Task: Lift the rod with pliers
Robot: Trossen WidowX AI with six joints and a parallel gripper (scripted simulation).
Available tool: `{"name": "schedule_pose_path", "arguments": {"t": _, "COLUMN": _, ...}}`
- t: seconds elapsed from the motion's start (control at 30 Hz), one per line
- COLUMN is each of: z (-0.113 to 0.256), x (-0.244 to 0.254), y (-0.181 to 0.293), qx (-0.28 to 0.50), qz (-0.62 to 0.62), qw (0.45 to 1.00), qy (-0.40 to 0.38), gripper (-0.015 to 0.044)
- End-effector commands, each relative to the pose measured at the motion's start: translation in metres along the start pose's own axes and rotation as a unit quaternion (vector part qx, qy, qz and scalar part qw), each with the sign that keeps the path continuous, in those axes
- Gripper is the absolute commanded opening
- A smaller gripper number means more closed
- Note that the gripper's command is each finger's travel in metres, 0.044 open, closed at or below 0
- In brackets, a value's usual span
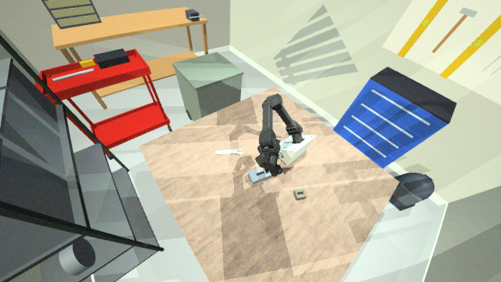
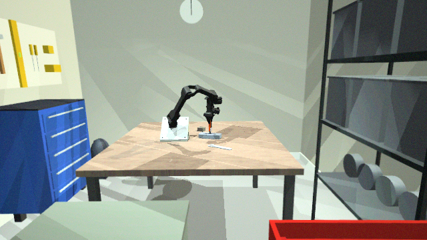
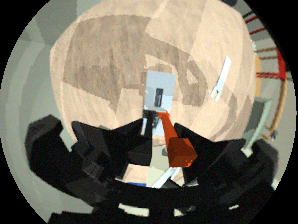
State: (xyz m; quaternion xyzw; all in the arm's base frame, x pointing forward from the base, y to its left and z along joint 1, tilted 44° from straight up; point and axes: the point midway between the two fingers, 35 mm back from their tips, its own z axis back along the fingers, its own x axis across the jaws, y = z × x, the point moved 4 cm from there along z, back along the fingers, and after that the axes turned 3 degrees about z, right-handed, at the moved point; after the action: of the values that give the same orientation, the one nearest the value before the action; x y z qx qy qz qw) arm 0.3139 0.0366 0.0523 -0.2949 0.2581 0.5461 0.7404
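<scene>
"Where is the gripper?"
"In the top view, the gripper [image 1: 275,171] [image 2: 209,121] [image 3: 158,123] is at one end of a blue-grey block [image 1: 254,178] [image 2: 204,136] [image 3: 167,80], fingers about half open around orange-handled pliers [image 1: 266,170] [image 2: 210,127] [image 3: 181,152]."

"And the exterior view?"
"The fingers point down; the pliers hang nearly upright above the block. A small dark block [image 1: 300,194] [image 2: 201,129] sits apart."

"The wrist view?"
"The block's dark slot [image 1: 260,173] [image 3: 158,97] lies just ahead of the pliers' lower end, its long axis running away from the fingers. I can't make out the rod; it's presumably in the channel. The next move probably depends on lining the jaws up with that axis."
</scene>
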Motion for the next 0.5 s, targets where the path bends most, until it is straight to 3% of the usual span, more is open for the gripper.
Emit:
{"name": "schedule_pose_path", "arguments": {"t": 0.0, "z": 0.008, "x": 0.003, "y": -0.001, "qx": -0.005, "qz": -0.002, "qw": 1.0, "qy": -0.005, "gripper": 0.0101}}
{"name": "schedule_pose_path", "arguments": {"t": 0.47, "z": 0.02, "x": 0.005, "y": 0.0, "qx": -0.008, "qz": -0.001, "qw": 1.0, "qy": -0.003, "gripper": 0.0101}}
